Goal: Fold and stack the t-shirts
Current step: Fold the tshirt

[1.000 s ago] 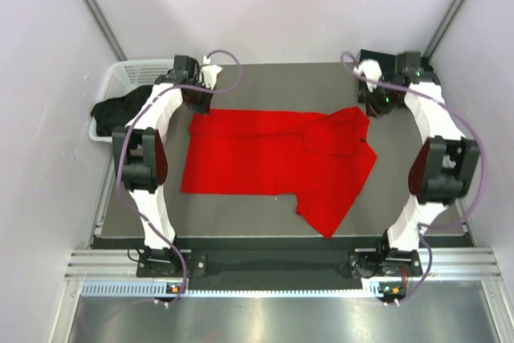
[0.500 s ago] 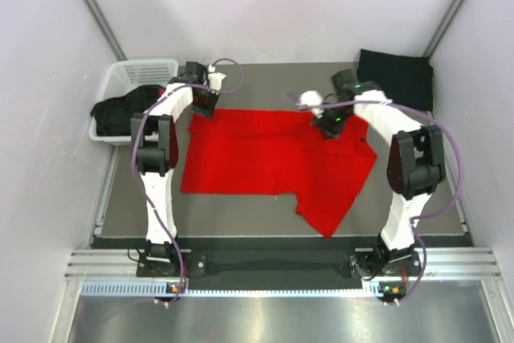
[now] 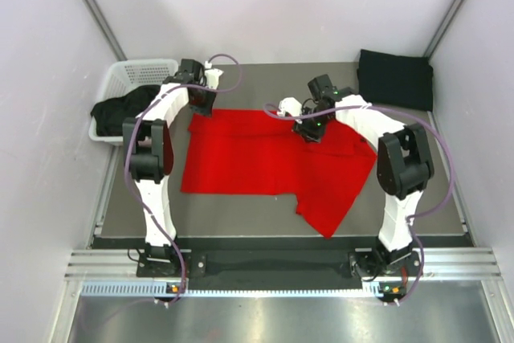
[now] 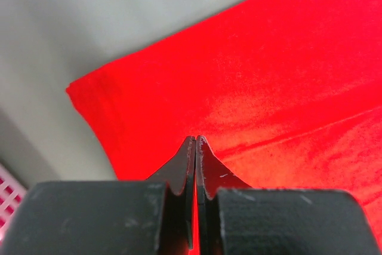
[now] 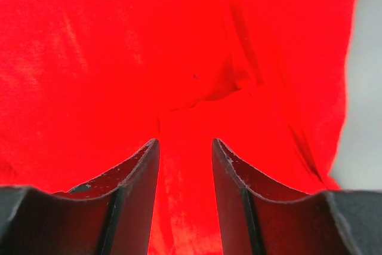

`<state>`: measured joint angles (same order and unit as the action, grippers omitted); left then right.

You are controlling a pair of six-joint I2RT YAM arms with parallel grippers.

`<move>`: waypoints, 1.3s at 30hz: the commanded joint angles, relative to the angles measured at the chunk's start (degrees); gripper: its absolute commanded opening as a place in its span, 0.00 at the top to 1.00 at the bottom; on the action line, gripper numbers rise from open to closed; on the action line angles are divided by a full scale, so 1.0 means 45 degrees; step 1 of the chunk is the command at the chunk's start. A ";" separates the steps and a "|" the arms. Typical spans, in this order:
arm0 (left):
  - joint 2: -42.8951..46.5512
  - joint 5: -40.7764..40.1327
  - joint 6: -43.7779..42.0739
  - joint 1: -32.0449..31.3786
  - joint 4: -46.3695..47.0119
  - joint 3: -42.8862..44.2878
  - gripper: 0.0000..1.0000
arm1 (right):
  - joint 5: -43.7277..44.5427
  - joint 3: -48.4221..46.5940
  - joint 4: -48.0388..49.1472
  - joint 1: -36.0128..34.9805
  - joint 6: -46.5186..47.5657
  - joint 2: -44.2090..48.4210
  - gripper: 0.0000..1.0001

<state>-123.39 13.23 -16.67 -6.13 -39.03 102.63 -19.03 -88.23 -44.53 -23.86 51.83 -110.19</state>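
We see a soft red t-shirt (image 3: 265, 154) spread on the desk (image 3: 265, 78), left gripper (image 4: 196, 138) clenched over its far corner, right gripper (image 5: 185, 144) parted above creases.

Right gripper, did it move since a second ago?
Yes. The right gripper slid left, away from the folded black t-shirt in the far right corner, out over the red t-shirt.

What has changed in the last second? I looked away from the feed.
The right gripper swung left from the far right, where it hung over the folded black t-shirt, to the far edge of the red t-shirt. Its jaws stand apart above the cloth, holding nothing. The left gripper stayed shut at the red t-shirt's far left corner, and the shirt lies as before.
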 commanded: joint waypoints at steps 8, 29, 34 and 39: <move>0.1170 -0.0011 0.0129 0.0034 0.0352 -0.0462 1.00 | -0.0089 -0.0921 0.0150 -0.0148 -0.0171 -0.1313 0.58; 0.1366 -0.0753 -0.0105 0.0034 0.0372 -0.0892 0.99 | -0.0050 -0.0844 0.0267 -0.0186 -0.0347 -0.1939 0.56; 0.1444 -0.0812 -0.0086 0.0034 0.0391 -0.0951 0.99 | 0.0126 -0.0863 0.0326 -0.0167 -0.0424 -0.2075 0.62; 0.1561 -0.0870 -0.0125 0.0034 0.0450 -0.1049 0.99 | 0.0361 -0.0785 0.0365 -0.0167 -0.0620 -0.1687 0.83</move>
<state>-120.40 9.56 -16.64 -6.13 -38.92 98.48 -17.69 -90.11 -44.12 -24.01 49.74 -118.76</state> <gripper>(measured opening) 0.012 0.192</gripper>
